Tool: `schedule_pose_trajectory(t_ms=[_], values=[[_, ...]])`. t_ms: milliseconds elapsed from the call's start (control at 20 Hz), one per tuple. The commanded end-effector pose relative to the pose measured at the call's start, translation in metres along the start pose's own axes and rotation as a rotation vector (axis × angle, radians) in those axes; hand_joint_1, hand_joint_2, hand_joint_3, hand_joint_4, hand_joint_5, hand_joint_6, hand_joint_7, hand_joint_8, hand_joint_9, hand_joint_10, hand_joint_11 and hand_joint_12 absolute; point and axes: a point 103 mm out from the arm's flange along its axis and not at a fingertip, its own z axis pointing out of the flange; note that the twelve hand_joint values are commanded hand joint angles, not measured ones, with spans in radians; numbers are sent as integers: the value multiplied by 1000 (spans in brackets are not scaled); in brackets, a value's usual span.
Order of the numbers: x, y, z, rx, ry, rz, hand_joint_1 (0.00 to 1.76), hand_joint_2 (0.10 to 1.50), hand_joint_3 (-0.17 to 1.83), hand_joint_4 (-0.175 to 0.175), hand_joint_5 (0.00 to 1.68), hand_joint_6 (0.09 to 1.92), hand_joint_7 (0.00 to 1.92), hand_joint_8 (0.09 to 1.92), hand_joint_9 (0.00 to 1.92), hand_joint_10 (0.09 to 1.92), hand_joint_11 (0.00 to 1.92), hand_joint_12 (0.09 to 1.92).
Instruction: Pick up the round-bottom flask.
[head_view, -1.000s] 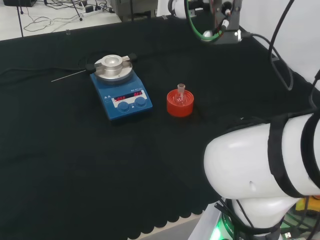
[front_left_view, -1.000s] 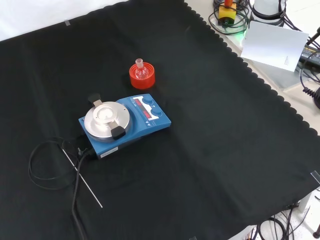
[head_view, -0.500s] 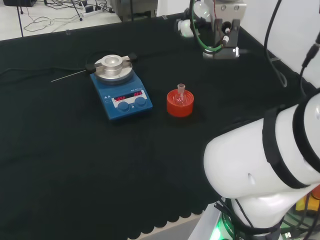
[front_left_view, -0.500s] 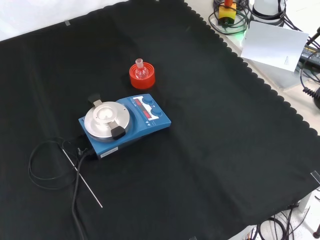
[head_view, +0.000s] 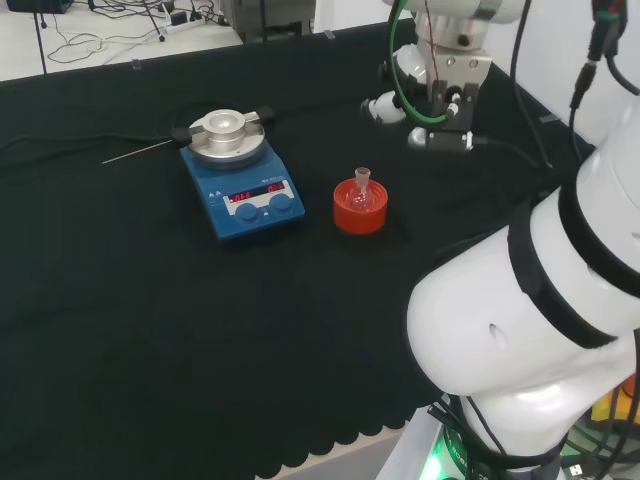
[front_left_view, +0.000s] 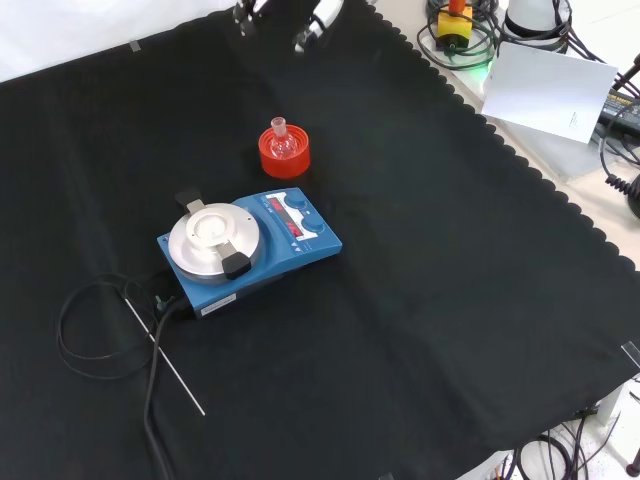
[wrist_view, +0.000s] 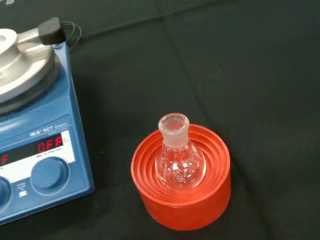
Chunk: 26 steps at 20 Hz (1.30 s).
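Observation:
A small clear round-bottom flask (head_view: 361, 189) stands upright, neck up, in a red ribbed stand (head_view: 359, 212) near the middle of the black cloth. In the front view the flask (front_left_view: 282, 140) and its stand (front_left_view: 285, 158) sit just beyond the blue stirrer. The wrist view has the flask (wrist_view: 178, 160) close, seated in the stand (wrist_view: 181, 202), with nothing touching it. The hand (head_view: 388, 100) hangs in the air beyond and to the right of the flask in the head view, apart from it. Its fingertips (front_left_view: 312, 24) reach in at the front view's top, spread and holding nothing.
A blue magnetic stirrer (head_view: 241, 176) with a round metal plate stands left of the flask in the head view, and close beside the stand in the wrist view (wrist_view: 30, 150). A thin metal probe (front_left_view: 165, 362) and a black cable (front_left_view: 85, 330) lie by it. The arm's white links (head_view: 520, 320) sit at the right.
The arm has swung down and nearer to the flask in the head view. The hand's fingertips have come into the front view's top. The flask and stirrer have not moved.

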Motion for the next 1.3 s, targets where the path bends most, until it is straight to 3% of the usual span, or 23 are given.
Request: schedule_pose_trajectory(t_ms=[50,250,650,1000,1300], values=[[-6,23,46,18,53,13,788,846,405,-51,564,122,166,657,341,713,19,1415],[-4,29,63,28,49,11,792,755,550,-53,559,124,165,669,342,719,18,1420],[-8,33,88,54,54,13,853,687,571,-54,631,161,166,673,344,722,2,1423],[-9,33,110,68,51,5,908,608,672,-58,656,493,166,676,355,716,0,1432],[-6,35,123,63,43,-4,931,595,678,-58,637,552,164,677,360,718,0,1431]])
